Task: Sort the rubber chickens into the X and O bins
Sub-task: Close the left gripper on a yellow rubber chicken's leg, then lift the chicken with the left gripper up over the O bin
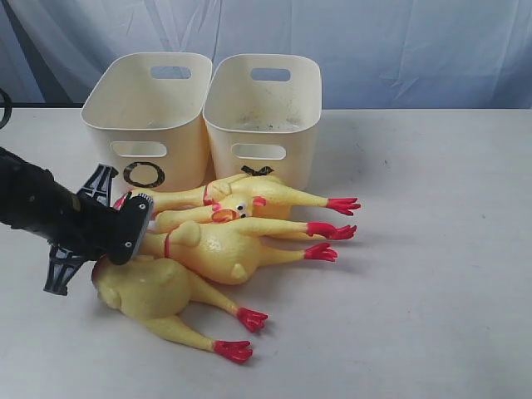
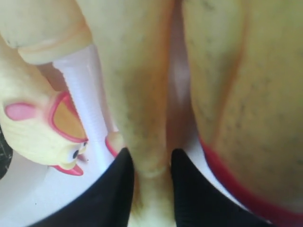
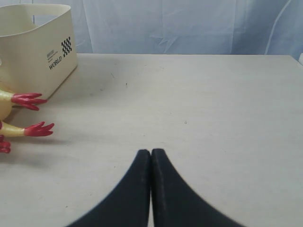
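- Three yellow rubber chickens with red combs and feet [image 1: 224,245] lie heaped on the pale counter [image 1: 432,274], just in front of the two tubs, with their feet pointing right. None is in a tub, so I judge the sorting to be at its very start.
- The cream plastic tub marked with a black O [image 1: 179,158] stands on the left, touching its twin. This cream plastic tub on the right [image 1: 299,154] has its black mark mostly hidden behind the rearmost chicken; it is presumably the X.
- The left gripper [image 2: 151,189] sits low at the left end of the heap, where the necks lie. A thin neck probably fits between the jaws more easily than a fat body.
- Its jaws stand narrow, with a black fingertip [image 2: 116,189] on each side of a yellow neck [image 2: 142,94]. Both seem to touch it, but I cannot tell how firmly they press.
- The exterior view gives the layout, but the arm hides the jaws there, so I cannot tell which chicken is held. Only the left wrist view shows the grip, with an open-beaked chicken head [image 2: 42,127] just beside it.
- The right gripper [image 3: 151,189] has its jaws pressed together and holds nothing. It sits over bare counter well apart from the heap, likely to keep clear, and it does not show in the exterior view.
- The right wrist view alone shows a checkered "WORLD" label [image 3: 57,54] on a tub's side wall, with red feet [image 3: 28,99] beside it.
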Controlling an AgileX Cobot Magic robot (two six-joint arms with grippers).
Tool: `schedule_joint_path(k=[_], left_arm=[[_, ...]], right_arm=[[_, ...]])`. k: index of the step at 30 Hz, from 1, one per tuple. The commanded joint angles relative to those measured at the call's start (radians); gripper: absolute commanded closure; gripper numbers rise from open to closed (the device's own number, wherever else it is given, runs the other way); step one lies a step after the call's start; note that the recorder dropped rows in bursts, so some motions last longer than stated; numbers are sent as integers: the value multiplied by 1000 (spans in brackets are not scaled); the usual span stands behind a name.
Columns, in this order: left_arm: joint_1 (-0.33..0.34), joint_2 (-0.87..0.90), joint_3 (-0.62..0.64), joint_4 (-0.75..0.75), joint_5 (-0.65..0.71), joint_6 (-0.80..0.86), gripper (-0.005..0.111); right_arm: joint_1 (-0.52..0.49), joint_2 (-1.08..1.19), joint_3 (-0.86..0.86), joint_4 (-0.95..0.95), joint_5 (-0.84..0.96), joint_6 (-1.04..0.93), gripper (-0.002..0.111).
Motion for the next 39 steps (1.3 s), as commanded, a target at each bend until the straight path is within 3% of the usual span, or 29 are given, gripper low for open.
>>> schedule_joint_path(k=[1, 28, 30, 33, 39], left_arm=[[-3, -16, -1, -2, -4, -3, 90], [-3, -335, -1, -54, 136, -10, 90], [-3, -356, -1, -54, 155, -10, 93], [-3, -384, -1, -54, 191, -10, 106], [-3, -402, -1, -54, 249, -10, 107]], right_arm=[[-3, 0, -1, 1, -12, -4, 108], [-3, 0, -1, 1, -12, -4, 108], [-3, 0, -1, 1, -12, -4, 108], [-3, 0, -1, 1, -12, -4, 108], [-3, 0, -1, 1, -12, -4, 108]])
